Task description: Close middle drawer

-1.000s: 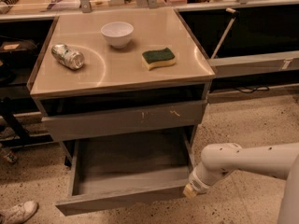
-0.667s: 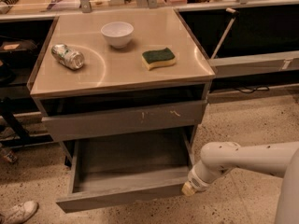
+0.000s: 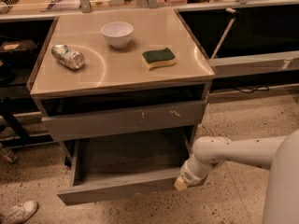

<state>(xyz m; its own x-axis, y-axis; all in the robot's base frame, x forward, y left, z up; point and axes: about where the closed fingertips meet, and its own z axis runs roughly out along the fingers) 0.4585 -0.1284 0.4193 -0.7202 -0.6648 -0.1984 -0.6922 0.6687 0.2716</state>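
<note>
Presently, item one: middle drawer [image 3: 122, 191], lower centre of frame, pulled well out of the cabinet, grey floor exposed, nothing seen inside. Item two: gripper [image 3: 181, 183], lower right, its pale tip at the right end of the drawer's front panel, apparently touching; whether open or closed cannot be told. Just above: scratched drawer front [image 3: 126, 119]. On the cabinet top [image 3: 117, 76]: white bowl [image 3: 117, 33], crushed can [image 3: 68, 56], green sponge [image 3: 159, 58]. Progress, by judgement: closing not done; most of the inward push is left
</note>
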